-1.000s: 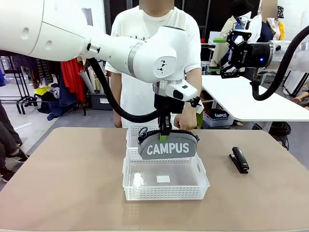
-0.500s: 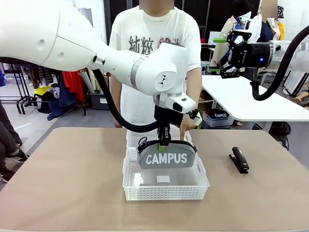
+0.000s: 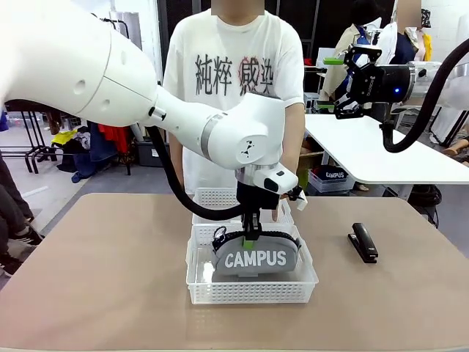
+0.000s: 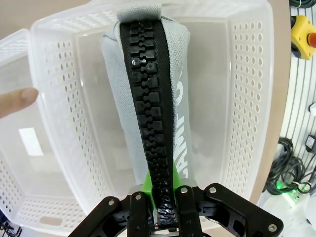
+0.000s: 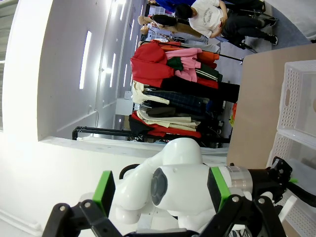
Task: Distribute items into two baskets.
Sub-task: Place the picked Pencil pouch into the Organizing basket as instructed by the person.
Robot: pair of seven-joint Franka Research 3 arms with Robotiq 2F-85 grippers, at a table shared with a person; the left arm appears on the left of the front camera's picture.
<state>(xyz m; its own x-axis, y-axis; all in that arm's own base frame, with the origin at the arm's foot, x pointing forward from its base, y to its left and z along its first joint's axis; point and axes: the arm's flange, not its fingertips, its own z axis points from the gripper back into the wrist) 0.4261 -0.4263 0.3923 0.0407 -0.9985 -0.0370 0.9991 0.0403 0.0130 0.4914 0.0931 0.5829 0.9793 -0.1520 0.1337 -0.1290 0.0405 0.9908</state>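
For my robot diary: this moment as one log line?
left gripper: shut on pouch, in near basket | right gripper: open, raised | stapler: on table

Bg: white table [image 3: 381, 158]; clothes rack [image 5: 173, 91] w/ garments

White "CAMPUS" is showing on the grey pouch [image 3: 255, 258] — and also on a dark item [image 3: 335, 175] far behind. Chinese characters are running across the person's T-shirt [image 3: 234, 73].
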